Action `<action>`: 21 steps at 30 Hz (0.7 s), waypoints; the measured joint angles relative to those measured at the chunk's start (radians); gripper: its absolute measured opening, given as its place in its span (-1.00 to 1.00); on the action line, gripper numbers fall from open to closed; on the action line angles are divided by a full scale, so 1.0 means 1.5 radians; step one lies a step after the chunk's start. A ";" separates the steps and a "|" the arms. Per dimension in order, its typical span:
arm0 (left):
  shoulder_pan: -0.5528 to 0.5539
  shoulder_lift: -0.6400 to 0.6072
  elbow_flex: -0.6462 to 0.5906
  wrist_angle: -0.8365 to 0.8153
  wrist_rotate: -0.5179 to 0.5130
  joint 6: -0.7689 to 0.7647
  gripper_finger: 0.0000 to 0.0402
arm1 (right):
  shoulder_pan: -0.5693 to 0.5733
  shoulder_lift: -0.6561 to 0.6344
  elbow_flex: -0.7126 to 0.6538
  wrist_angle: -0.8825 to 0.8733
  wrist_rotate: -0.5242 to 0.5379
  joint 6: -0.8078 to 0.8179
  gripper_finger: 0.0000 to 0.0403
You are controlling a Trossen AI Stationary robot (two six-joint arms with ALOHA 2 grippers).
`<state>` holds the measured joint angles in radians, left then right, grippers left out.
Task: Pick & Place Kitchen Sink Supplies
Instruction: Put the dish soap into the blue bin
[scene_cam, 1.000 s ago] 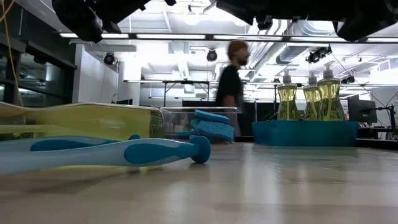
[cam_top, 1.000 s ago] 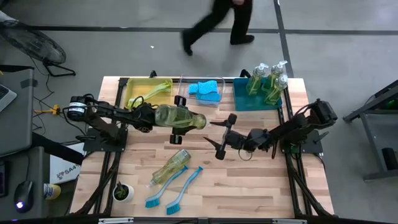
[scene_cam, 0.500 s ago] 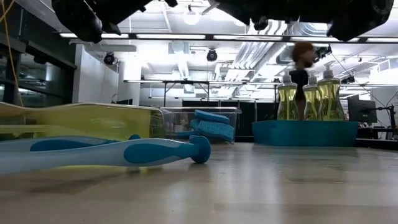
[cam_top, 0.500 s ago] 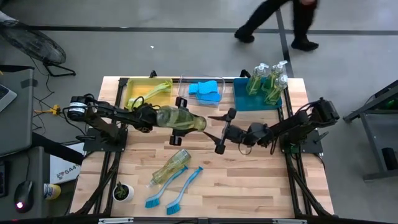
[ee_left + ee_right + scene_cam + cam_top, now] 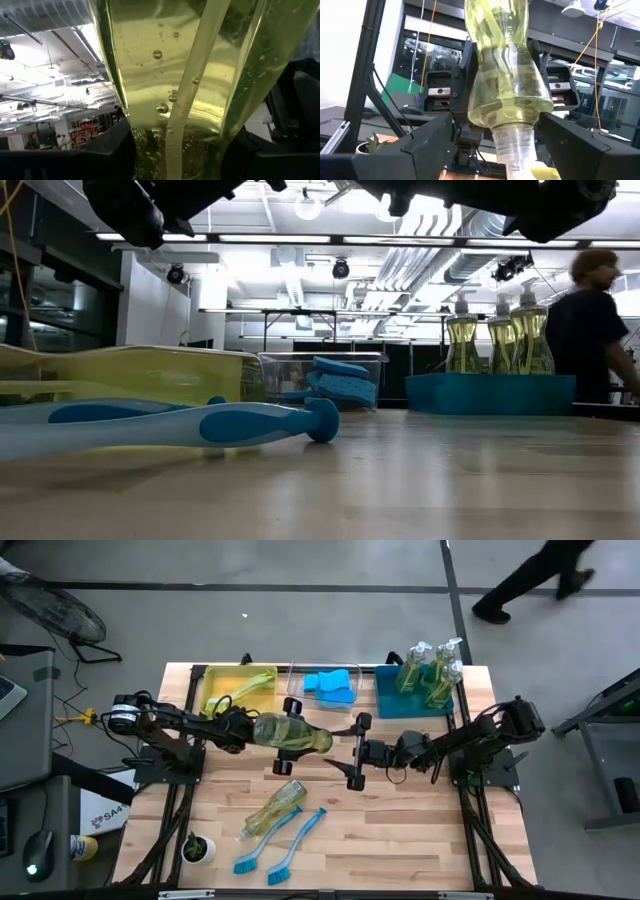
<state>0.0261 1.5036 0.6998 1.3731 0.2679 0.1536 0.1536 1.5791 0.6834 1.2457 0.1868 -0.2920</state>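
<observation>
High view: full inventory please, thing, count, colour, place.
Soap bottles: five, clear yellow-green. Three upright in the teal bin at the far right; one lying on the table near the front; held bottle in the air mid-table.
Sponges: light blue, piled in the clear bin, far middle; count unclear.
Dish brushes: two blue, lying near the front edge; one yellow-green in the yellow bin, far left.
Potted plant: one, green, front left corner.
Person: one, dark clothes, on the floor beyond the table.
Left gripper: shut on the held bottle.
Right gripper: open, facing that bottle's pump end, not touching.
</observation>
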 joint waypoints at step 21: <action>-0.001 0.003 0.001 -0.008 0.017 -0.006 -0.05 | -0.048 0.002 0.049 -0.073 -0.157 0.000 0.46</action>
<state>0.0242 1.5074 0.7013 1.3617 0.2935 0.1445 0.0814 1.5826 0.7563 1.1356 -0.0485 -0.2914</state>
